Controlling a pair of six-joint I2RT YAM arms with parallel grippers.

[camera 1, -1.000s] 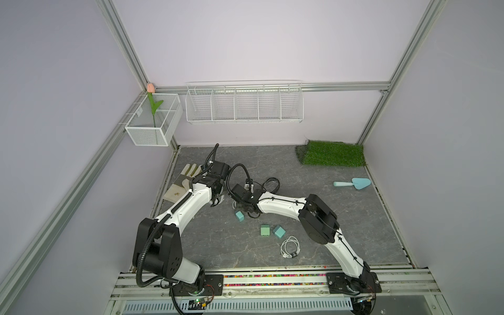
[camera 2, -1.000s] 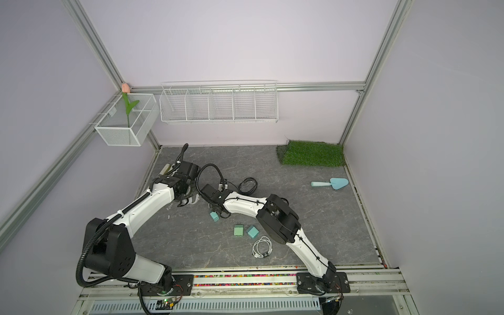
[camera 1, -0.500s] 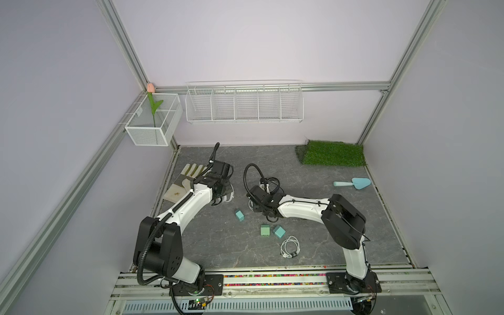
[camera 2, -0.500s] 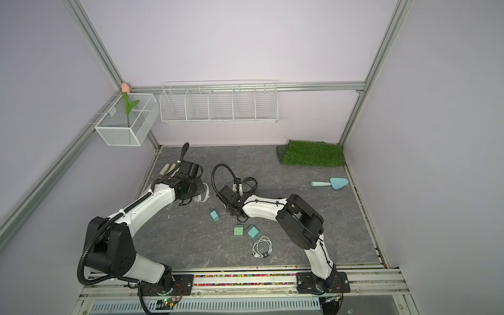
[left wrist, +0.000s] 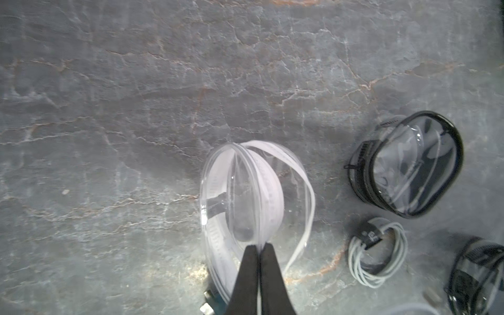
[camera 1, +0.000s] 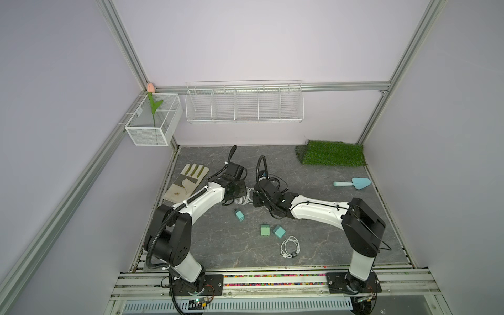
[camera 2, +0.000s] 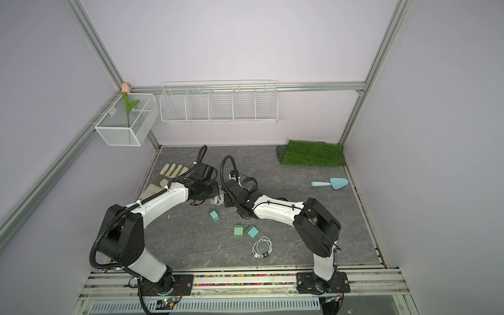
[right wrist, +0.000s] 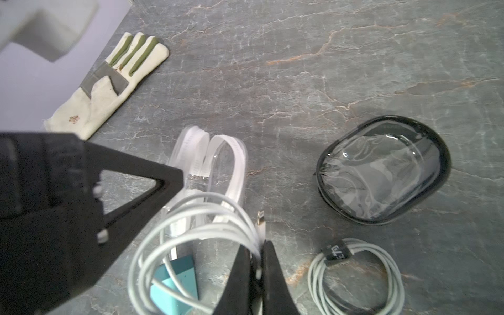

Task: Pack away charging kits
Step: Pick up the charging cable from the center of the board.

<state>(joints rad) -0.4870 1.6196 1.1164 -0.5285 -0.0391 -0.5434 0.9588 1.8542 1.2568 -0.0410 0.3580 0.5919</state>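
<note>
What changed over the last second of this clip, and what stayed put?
The right arm drew back toward its own side, pulling the right gripper, shut on a coiled white cable, away from the left arm. The left gripper, shut on the clear case, edged slightly toward the middle. The three teal chargers, the loose cable, glove and trowel stayed put.

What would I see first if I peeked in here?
In the middle of the grey floor, the left gripper pinches a clear white-rimmed case, and right beside it the right gripper pinches a coiled white cable. A bright green grass mat fills the far corner, with a light-blue trowel near it.
</note>
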